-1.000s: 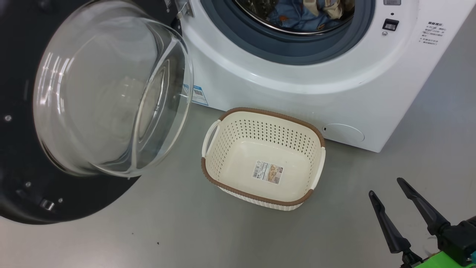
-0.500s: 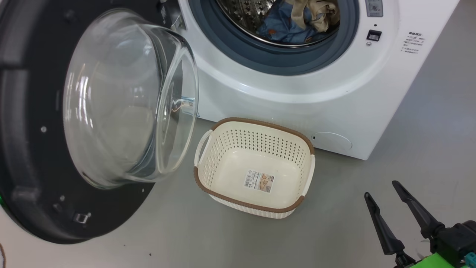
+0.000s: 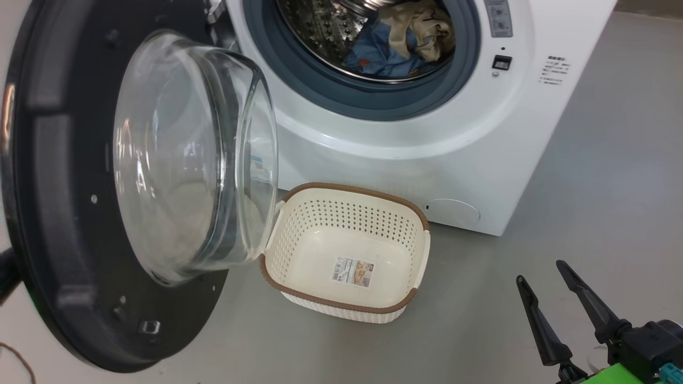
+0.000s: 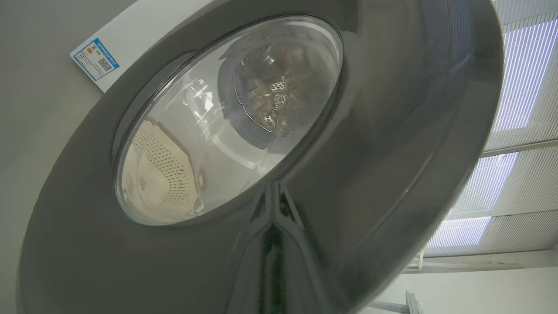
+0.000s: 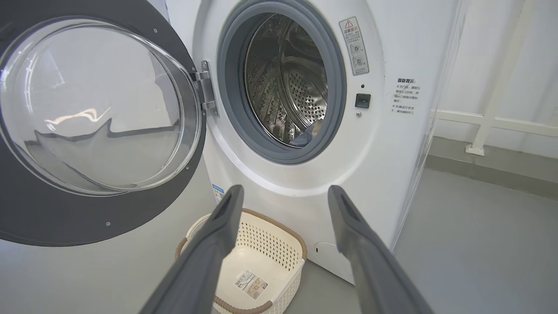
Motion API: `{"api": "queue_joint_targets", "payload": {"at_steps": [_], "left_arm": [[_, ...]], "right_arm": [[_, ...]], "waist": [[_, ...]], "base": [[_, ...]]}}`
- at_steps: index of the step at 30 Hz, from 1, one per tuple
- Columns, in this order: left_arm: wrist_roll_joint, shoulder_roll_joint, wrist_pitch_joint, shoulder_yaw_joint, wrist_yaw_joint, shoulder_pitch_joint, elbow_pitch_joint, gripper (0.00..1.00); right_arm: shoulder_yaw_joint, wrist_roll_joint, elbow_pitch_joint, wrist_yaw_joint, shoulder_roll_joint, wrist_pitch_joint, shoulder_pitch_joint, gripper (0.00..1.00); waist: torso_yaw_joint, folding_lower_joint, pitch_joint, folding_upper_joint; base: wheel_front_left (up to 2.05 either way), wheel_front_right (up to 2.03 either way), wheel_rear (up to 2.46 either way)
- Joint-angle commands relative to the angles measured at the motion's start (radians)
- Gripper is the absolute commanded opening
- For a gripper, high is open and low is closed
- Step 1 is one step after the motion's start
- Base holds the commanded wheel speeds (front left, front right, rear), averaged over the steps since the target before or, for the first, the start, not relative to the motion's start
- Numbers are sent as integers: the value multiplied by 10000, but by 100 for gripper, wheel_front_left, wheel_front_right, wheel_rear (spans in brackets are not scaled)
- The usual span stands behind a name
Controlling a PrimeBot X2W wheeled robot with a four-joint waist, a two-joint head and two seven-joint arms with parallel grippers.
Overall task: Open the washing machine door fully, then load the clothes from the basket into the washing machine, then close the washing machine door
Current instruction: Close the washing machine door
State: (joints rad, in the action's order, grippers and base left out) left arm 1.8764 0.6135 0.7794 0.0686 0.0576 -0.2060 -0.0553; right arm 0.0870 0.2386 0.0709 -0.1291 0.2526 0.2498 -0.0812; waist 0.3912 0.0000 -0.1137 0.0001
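Head view: locate the washing machine (image 3: 427, 160) at 12 o'clock. Its opening is uncovered, with the blue-grey rubber ring (image 3: 373, 106) framing the steel drum (image 3: 320, 32). The clothes (image 3: 389, 48) lie inside the drum: light blue fabric with cream cloth on top.

The washing machine door (image 3: 53, 160) stands swung out at 9 o'clock. Its black inner face is towards you, and the clear glass bowl (image 3: 187, 160) bulges towards the centre of the view.

The basket (image 3: 347, 192) sits on the grey floor (image 3: 587, 186) just below centre, close in front of the machine. Its left handle is just beside the glass bowl. The label (image 3: 353, 270) on its bottom is uncovered.

The right gripper (image 3: 539, 272) is at 5 o'clock, above the floor and well apart from the basket. Its jaws are released and spread, with nothing between them.

Right wrist view: the right gripper's two fingers (image 5: 218, 244) point towards the machine front. The basket is between them at 6 o'clock, the drum at 12 o'clock and the door at 9 o'clock, hung on its hinge (image 5: 205, 89).

Left wrist view: the left gripper (image 4: 272, 244) rises at 6 o'clock against the door's glossy outer face, just below the window. Its jaws are clenched together with nothing in them. You cannot tell whether the tips touch the door. A blue sticker (image 4: 96, 59) shows at 10 o'clock.
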Motion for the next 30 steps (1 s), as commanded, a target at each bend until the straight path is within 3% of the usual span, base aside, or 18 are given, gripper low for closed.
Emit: {"api": "queue_joint_targets", "payload": {"at_steps": [1,16,30], "left_arm": [[94,359,148,306,-5,-215,469,0],[108,-119,546,-359,-65,-249,1244,0],[20,-444,636,-754,51,-706,1338,0]], "right_arm": [[171,-141,276,-16,66,118,208,100],[142,-166,341,-16,-243,119,462,100],[290,-141,307,-16,-556,120,774,100]], "waist": [[-108,0,14,-1],[-1239,0,-150,-1],[-2892,0,-212,-1]], "base": [[0,0,0],[0,0,0],[0,0,0]]}}
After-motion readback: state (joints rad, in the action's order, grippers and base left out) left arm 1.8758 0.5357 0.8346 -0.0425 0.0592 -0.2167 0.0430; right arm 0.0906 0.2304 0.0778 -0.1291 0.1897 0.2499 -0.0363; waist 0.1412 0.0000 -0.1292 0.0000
